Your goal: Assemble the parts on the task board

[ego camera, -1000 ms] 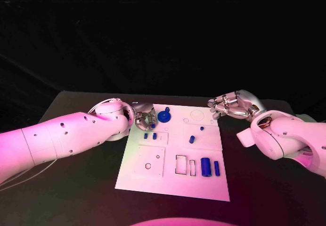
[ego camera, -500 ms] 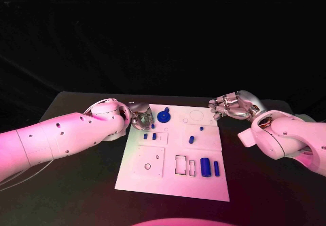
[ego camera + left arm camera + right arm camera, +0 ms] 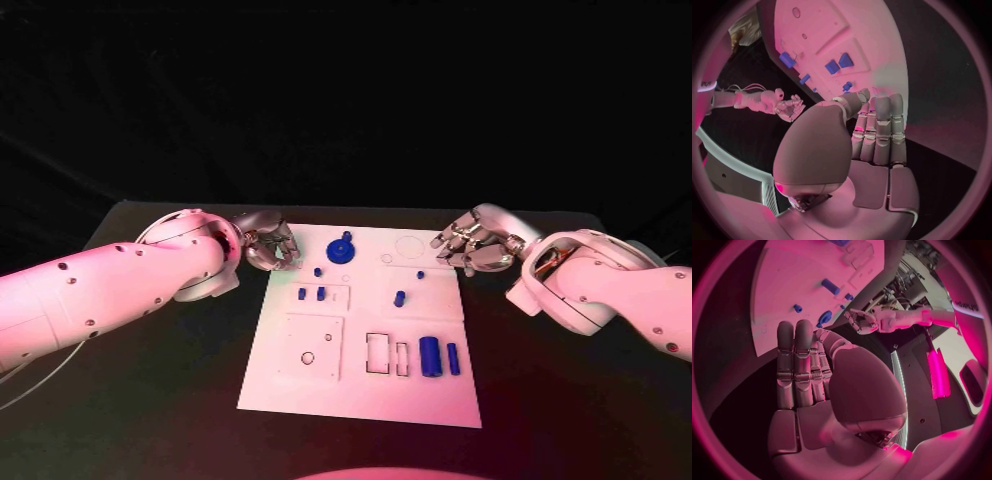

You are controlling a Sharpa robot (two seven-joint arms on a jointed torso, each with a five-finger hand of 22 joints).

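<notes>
Hands [image 3: 264, 243] [image 3: 473, 240] hovering empty, fingers loosely apart, flanking task board [image 3: 361, 400]. Left now retreating from blue knobbed disc [image 3: 340, 250]. Probably just released small blue peg; remaining parts waiting.

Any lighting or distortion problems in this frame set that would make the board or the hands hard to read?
Head view: pink light washes the task board and both arms, the background is black, yet the blue parts stay legible. Left wrist view: fisheye bends the board's edges and the left hand blocks much of it. Right wrist view: strong magenta cast, a bright glowing strip at one side, the right hand large in the middle.
</notes>
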